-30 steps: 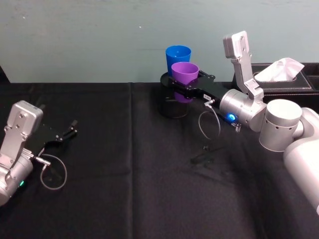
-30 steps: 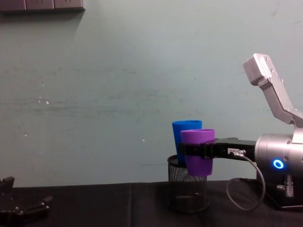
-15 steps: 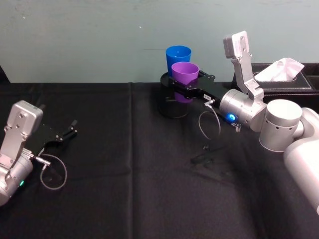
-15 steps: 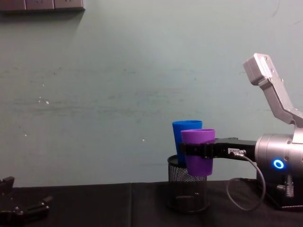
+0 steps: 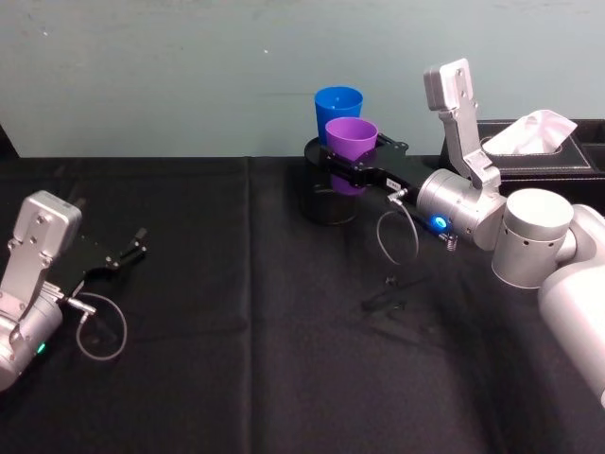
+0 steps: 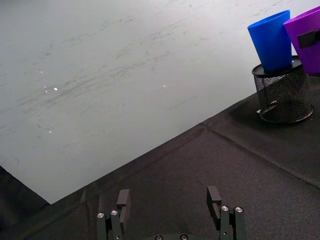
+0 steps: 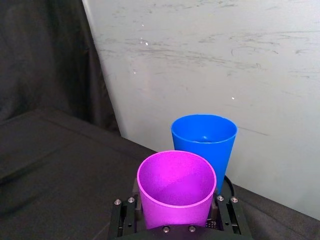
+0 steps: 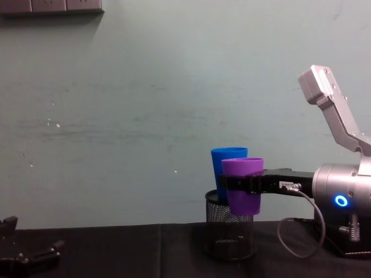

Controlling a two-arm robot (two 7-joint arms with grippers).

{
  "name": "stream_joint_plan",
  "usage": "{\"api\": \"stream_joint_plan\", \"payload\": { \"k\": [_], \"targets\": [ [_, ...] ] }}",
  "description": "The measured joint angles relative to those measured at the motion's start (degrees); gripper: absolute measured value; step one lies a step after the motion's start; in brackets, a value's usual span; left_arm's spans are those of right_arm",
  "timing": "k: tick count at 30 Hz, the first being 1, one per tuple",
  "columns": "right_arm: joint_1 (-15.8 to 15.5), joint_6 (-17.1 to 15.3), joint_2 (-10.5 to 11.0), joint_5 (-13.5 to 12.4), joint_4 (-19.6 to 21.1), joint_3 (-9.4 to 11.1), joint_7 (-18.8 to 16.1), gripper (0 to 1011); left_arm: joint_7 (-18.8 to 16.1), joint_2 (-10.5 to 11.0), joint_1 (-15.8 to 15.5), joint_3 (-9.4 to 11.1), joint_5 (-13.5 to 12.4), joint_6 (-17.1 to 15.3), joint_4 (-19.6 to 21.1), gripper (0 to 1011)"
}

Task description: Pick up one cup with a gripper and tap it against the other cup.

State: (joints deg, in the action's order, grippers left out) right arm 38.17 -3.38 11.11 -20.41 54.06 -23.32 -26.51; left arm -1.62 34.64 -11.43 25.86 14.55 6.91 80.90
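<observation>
Two smooth, tapered plastic cups crowd together at the far middle of the black-draped bench [image 5: 246, 359]. The bright blue tumbler [image 5: 337, 102] stands upright on top of an upturned black mesh pen holder [image 5: 326, 206]. The purple tumbler [image 5: 351, 139] hangs upright just on the near side of it, lifted clear of the bench with its base about level with the holder's top. The right hand [image 5: 352, 161], a black flat-jawed clamp, pinches the purple tumbler across its wall a little below the rim, one jaw on either side. Whether the two cups already touch cannot be told; in the right wrist view their rims look just beside each other. The step in hand seems to be the tap itself. Doing it well likely calls for a short, gentle nudge straight toward the blue tumbler, wall to wall, with the purple one kept level and high enough that its base does not catch the mesh. Too hard a push could tip the blue tumbler or shove the light holder. The right arm reaches forward and inward from the right, forearm near level, its blue ring lit. The left hand [image 5: 132, 248] rests low over the bench at the left, well apart, fingers spread and holding nothing.
</observation>
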Motion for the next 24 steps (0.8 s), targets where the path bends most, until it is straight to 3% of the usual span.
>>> {"api": "stream_joint_plan", "payload": {
  "k": [24],
  "targets": [
    [0.0, 0.0, 0.0, 0.0, 0.0, 0.0, 0.0, 723, 0.0, 0.0, 0.0, 0.0, 0.0, 0.0, 0.0, 1000]
  ]
}}
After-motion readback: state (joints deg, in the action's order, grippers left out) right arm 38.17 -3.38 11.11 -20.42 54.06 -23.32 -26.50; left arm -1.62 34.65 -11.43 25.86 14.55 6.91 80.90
